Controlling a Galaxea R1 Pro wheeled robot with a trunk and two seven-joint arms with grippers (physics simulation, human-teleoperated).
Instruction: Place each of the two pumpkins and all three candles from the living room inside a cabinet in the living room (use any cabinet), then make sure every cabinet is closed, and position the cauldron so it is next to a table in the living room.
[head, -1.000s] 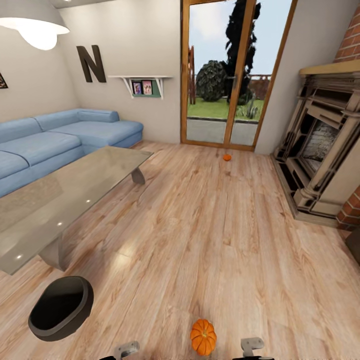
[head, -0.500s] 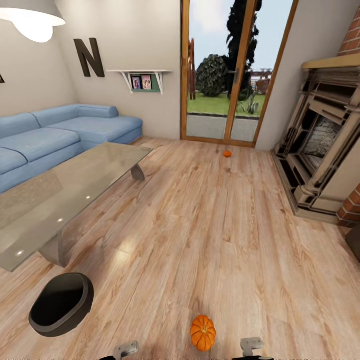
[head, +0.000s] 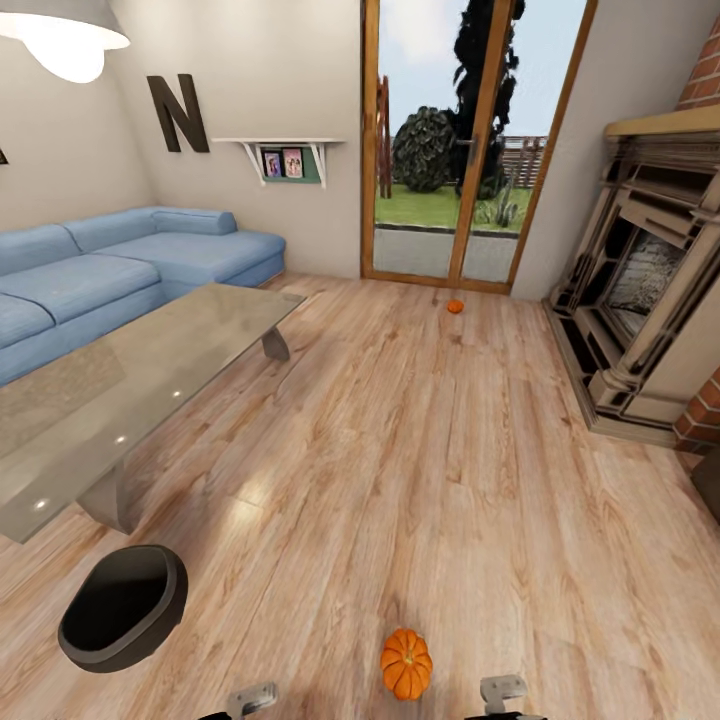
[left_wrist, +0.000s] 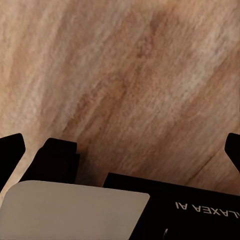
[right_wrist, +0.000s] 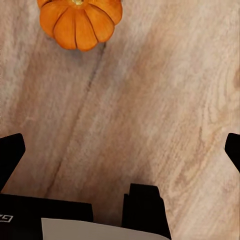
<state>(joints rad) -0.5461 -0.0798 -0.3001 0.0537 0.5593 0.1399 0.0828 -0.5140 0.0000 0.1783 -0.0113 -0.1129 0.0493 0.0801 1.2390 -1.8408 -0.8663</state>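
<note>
Our left gripper (left_wrist: 120, 145) hangs over bare wooden floor (left_wrist: 125, 75), its two dark fingertips (left_wrist: 11, 150) set wide apart at the edges of the left wrist view with nothing between them. Our right gripper (right_wrist: 120, 145) is spread just as wide, its fingertips (right_wrist: 11, 149) at either edge of the right wrist view, and it too holds nothing. Beyond it, on the planks and clear of both fingers, sits the near pumpkin (right_wrist: 80, 21), upright with its ribs and stem showing.

From the head view we see that same near pumpkin (head: 406, 662) on the floor close in front of us, between our two wrists and nearer the right one. To our left stands the cauldron (head: 123, 606), upright on the floor with its wide mouth open, near the end of the glass table (head: 130, 400) but not touching its leg. Behind the table runs the blue sofa (head: 120, 260) against the wall.

Well across the room, a second pumpkin (head: 455, 306) lies on the floor just before the glass door (head: 450, 150). The fireplace (head: 645, 300) stands along the right wall, with brick above and beside it.
</note>
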